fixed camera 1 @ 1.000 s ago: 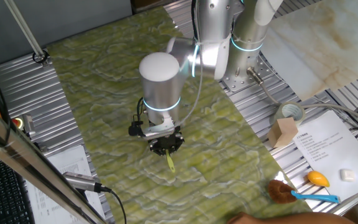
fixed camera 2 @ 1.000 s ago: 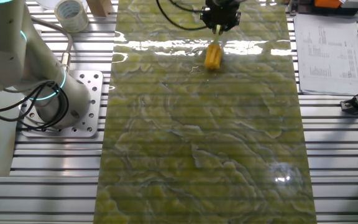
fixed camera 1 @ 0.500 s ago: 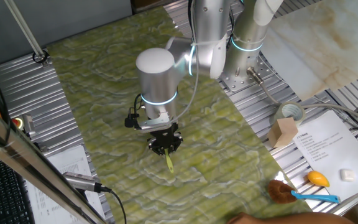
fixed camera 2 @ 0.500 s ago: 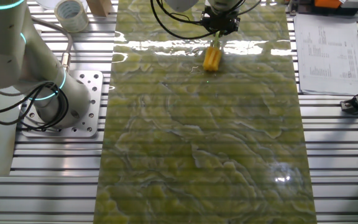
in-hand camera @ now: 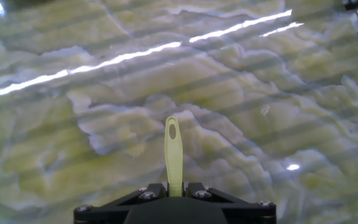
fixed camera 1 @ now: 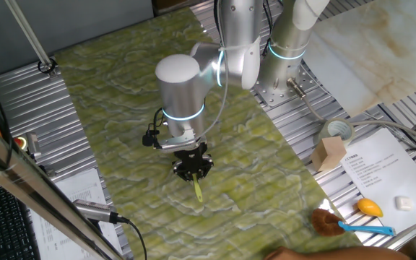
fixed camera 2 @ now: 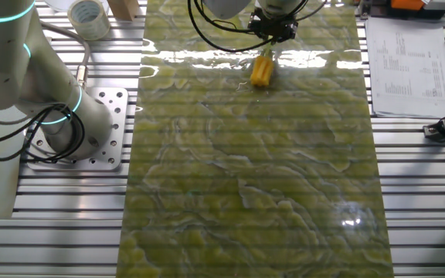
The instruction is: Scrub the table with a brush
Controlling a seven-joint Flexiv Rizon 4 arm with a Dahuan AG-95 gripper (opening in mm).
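Hand view is showing you the gripper (in-hand camera: 174, 190) clamping the brush (in-hand camera: 173, 154) by a thin yellow-green strip that sticks out between the fingers over the table (in-hand camera: 278, 124). From the other fixed view, the yellow head (fixed camera 2: 262, 70) is sitting low on the marbled table (fixed camera 2: 246, 193), near its far end by the glare band. You are risking the slim strip twisting or sliding in the pinch if you are pressing hard while stroking; pressing too lightly, the head is likely skimming without scrubbing.
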